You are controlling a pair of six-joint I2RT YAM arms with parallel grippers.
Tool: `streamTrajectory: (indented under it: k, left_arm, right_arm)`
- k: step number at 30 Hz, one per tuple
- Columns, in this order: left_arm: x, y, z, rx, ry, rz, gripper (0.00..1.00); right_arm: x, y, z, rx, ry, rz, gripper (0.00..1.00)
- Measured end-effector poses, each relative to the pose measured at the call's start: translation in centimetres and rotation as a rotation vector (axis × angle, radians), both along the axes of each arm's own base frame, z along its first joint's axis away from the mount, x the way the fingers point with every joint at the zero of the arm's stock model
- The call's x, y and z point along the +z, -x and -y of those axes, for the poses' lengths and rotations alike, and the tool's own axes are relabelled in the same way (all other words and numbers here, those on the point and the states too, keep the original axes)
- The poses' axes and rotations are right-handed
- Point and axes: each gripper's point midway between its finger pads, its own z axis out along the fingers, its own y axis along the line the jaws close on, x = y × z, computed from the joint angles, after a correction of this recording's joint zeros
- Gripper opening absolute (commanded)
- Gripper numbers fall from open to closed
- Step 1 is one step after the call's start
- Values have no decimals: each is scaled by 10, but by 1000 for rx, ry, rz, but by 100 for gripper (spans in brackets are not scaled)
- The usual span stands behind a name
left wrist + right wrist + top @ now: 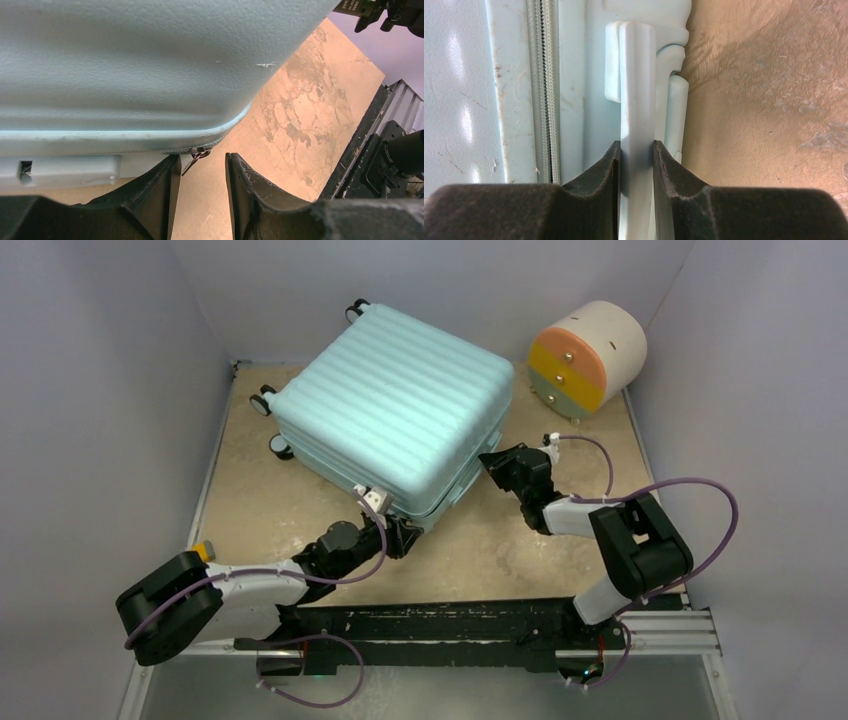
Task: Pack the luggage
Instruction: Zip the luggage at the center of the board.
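The pale teal ribbed luggage (395,410) lies flat and closed on the tan table. My left gripper (395,530) sits at its near corner. In the left wrist view the jaws (201,159) stand apart, open, just below the shell (125,65). A small metal zipper pull (195,156) dangles between the tips, close to the left finger (167,172), and neither finger grips it. My right gripper (497,462) is at the luggage's right side. It (637,145) is shut on the pale side handle (637,75), next to the zipper track (544,90).
A round cream drawer unit (585,355) with orange, yellow and green fronts lies at the back right. Luggage wheels (262,403) stick out toward the left wall. White walls close in three sides. A black rail (450,625) runs along the near edge.
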Motion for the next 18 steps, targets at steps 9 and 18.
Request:
streamTrajectory:
  k: [9,18]
  left_arm:
    - [-2,-4,-12,54,-2,19,23]
    - [-3,-5,-23,102,-2,31,0]
  right_arm:
    - [-1,1,-9,2,-6,-2,0]
    - [-1,3,-16,11,-19,1,0]
